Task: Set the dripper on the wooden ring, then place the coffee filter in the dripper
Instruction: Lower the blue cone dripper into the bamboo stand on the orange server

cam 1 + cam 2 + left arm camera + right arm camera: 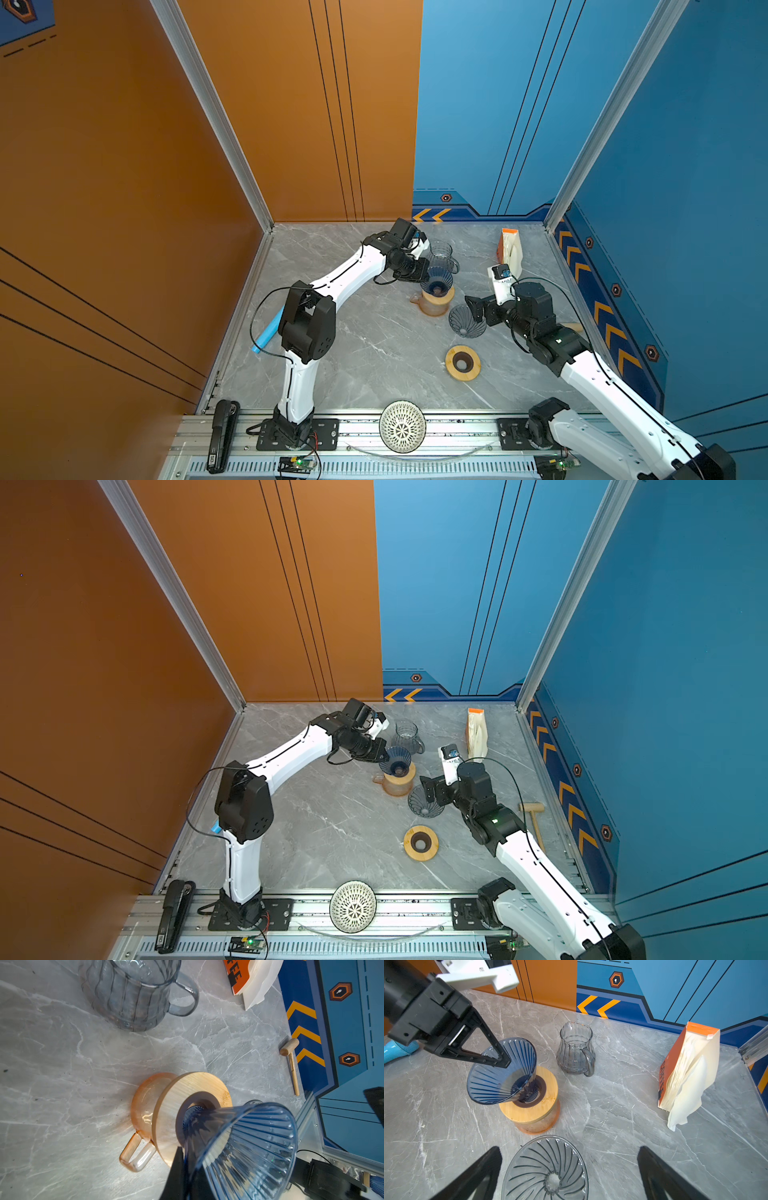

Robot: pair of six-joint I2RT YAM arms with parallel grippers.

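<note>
The scene is showing two drippers, a blue dripper point(436, 279) and a grey dripper point(463, 326), two wooden rings, a mounted ring point(546, 1093) and a loose ring point(462, 362), one orange mug point(432, 308), one grey pitcher point(440, 251), one filter pack point(509, 249), one mallet point(532, 808) and one white bowl point(402, 426).

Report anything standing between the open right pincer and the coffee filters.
Nothing visible: bare marble lies between the right pincer and the coffee filters. The grey dripper sits beneath the pincer, off that line.
</note>
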